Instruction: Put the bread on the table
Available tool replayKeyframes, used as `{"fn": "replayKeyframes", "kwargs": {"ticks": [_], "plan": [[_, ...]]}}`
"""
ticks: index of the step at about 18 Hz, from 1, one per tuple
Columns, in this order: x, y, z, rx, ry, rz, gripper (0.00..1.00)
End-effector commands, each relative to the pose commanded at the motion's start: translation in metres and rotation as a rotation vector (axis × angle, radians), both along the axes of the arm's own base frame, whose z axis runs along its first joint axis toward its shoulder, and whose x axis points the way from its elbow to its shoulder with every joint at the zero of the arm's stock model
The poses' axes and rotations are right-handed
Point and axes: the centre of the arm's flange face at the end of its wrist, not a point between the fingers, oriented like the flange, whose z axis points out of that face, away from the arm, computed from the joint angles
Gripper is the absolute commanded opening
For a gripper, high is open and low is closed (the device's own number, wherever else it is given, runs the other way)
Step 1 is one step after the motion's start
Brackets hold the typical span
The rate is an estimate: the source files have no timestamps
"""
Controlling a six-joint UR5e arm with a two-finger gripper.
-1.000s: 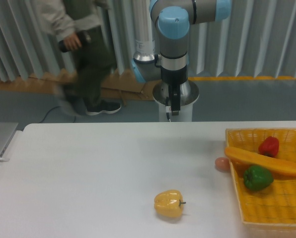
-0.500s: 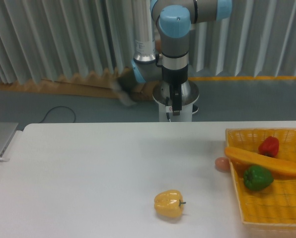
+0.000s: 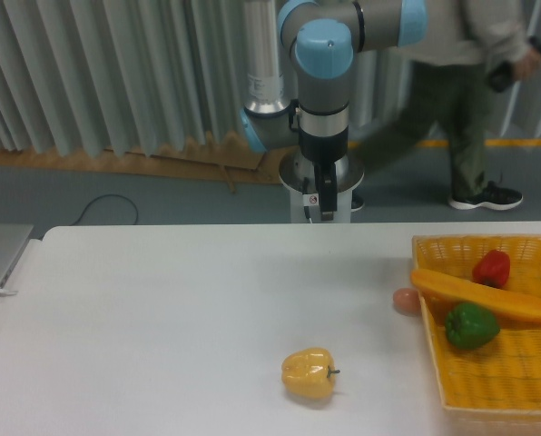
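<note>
Your bread [image 3: 485, 295] lies in the yellow basket [image 3: 497, 386] at the table [image 3: 162, 318]'s right, between the red pepper [image 3: 492, 267] and green pepper [image 3: 471, 326]. The gripper [image 3: 324, 211] hangs behind the table; whether its jaws are parted, you can't tell.

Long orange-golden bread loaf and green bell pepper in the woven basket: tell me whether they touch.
Cannot tell. In the fixed camera view the green bell pepper overlaps the long orange-golden bread loaf's lower edge with no visible gap, but overlap alone does not prove contact.
</note>
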Motion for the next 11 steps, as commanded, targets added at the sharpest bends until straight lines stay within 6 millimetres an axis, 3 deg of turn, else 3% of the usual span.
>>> {"fn": "replayKeyframes", "kwargs": {"ticks": [11], "plan": [[-0.017,-0.006,-0.01,-0.014,-0.002,0.042,1.0]]}}
